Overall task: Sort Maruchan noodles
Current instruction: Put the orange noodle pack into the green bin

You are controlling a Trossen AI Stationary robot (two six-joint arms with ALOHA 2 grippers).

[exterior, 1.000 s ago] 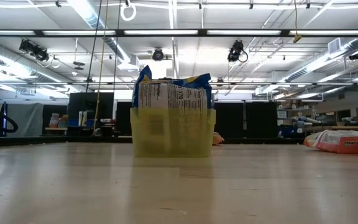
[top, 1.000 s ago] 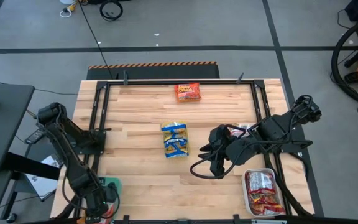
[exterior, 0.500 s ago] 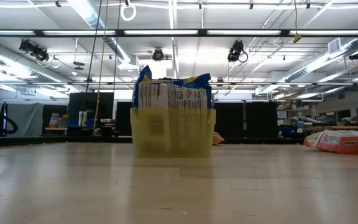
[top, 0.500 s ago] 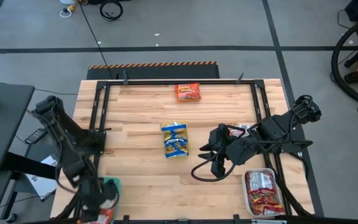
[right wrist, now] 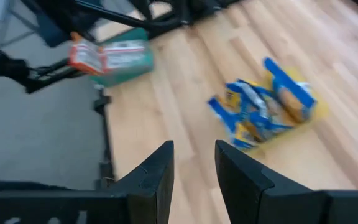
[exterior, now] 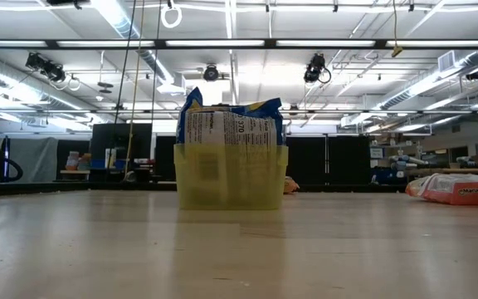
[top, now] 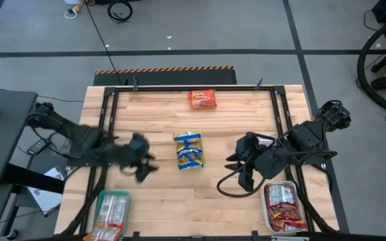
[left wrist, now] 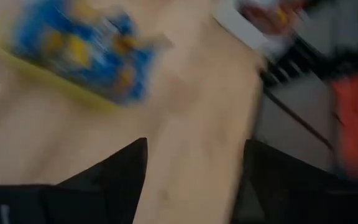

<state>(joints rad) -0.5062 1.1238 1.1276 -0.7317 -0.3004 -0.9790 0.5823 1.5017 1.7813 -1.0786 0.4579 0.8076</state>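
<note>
The left gripper [top: 141, 163] hovers empty, fingers spread wide, just beside the yellow tray [top: 189, 164] of blue-and-yellow noodle packets [top: 189, 148]. Beyond that tray the right gripper [top: 241, 173] holds nothing, fingers parted; next to it lies the white tray [top: 268, 213] of red packets [top: 284, 206]. Farthest, one orange packet [top: 202, 99] lies alone.

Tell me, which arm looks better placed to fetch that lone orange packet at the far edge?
Probably the left. Its open, empty gripper is already out over the table, while the right gripper sits near the white tray. The orange packet lies about equally far from both.
</note>
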